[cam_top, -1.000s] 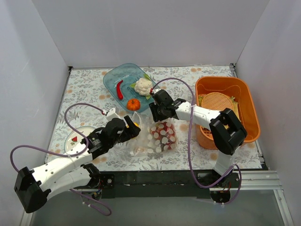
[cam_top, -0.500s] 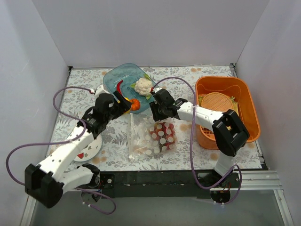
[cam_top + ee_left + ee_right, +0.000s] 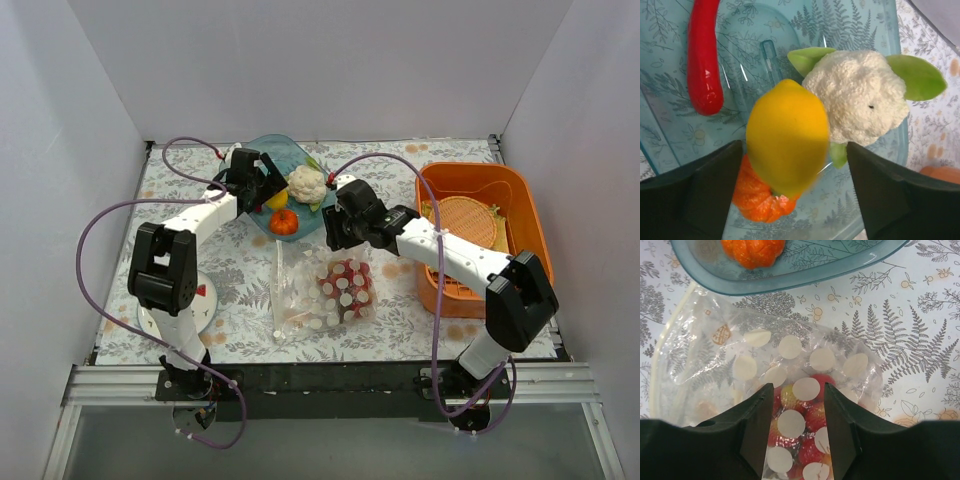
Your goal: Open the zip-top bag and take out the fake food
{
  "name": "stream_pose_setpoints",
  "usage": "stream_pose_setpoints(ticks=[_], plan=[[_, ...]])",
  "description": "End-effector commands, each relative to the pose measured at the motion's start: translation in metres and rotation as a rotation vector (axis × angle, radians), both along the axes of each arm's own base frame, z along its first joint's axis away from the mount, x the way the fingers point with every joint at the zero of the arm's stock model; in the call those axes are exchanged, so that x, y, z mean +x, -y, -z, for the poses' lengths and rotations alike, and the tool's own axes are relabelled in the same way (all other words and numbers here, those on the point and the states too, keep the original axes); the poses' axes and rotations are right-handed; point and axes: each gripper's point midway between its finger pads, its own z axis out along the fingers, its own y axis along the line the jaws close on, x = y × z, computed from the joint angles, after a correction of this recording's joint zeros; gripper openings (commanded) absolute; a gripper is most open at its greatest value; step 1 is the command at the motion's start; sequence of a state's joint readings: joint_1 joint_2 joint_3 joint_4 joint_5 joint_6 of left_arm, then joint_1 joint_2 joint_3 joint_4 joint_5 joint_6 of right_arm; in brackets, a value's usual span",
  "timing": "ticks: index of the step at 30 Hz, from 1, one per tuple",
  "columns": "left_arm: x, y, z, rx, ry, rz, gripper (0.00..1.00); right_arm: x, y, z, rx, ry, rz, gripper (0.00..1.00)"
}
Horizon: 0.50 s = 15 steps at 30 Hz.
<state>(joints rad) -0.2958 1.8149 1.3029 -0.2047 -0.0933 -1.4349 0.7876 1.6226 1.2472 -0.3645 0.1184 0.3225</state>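
The zip-top bag (image 3: 322, 292) lies open-mouthed on the mat, with red and yellow fake food inside (image 3: 805, 410). My right gripper (image 3: 335, 236) hovers open over the bag's far end (image 3: 798, 387), with its fingers apart above the dotted plastic (image 3: 790, 347). My left gripper (image 3: 262, 186) is open over the teal bowl (image 3: 285, 141). A yellow lemon (image 3: 787, 135) sits loose and blurred between its fingers (image 3: 715, 192), touching neither. In the bowl (image 3: 850, 20) lie a white cauliflower (image 3: 860, 97), an orange pumpkin (image 3: 760, 200) and a red chili (image 3: 702, 60).
An orange basket (image 3: 520, 205) holding a woven disc stands at the right. A white fruit-printed plate (image 3: 205, 310) lies at the left, partly behind the left arm. Purple cables loop over the mat. White walls enclose three sides.
My left arm swung from beside the bag up to the teal bowl carrying the lemon. Its jaws are now apart and the lemon is loose. The right gripper stayed over the bag.
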Motion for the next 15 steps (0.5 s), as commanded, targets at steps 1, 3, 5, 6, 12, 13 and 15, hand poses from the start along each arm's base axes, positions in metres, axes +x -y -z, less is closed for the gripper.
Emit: stream_pose_setpoints(ticks=[1,3,5,6,12,13,15], plan=[[0.014,-0.005,-0.039,0.022,0.069,0.022,0.89,-0.011,0.003,-0.026,0.027,0.03,-0.011,0.54],[0.003,-0.007,-0.047,0.017,0.07,0.029,0.92,-0.016,0.011,-0.025,0.012,0.03,-0.006,0.55],[-0.009,-0.009,-0.053,0.019,0.072,0.038,0.92,-0.019,0.018,-0.028,0.006,0.04,0.003,0.58],[-0.02,-0.012,-0.064,0.013,0.083,0.039,0.91,-0.022,0.022,-0.023,-0.005,0.036,0.006,0.59],[-0.113,-0.031,-0.048,-0.017,0.027,0.038,0.73,-0.026,0.043,-0.01,-0.025,0.038,0.037,0.67],[-0.137,-0.035,-0.041,-0.025,0.021,0.04,0.71,-0.022,0.043,-0.009,-0.007,0.03,0.035,0.67],[-0.162,-0.038,-0.034,-0.04,-0.006,0.036,0.67,-0.016,0.045,-0.008,-0.005,0.026,0.046,0.67]])
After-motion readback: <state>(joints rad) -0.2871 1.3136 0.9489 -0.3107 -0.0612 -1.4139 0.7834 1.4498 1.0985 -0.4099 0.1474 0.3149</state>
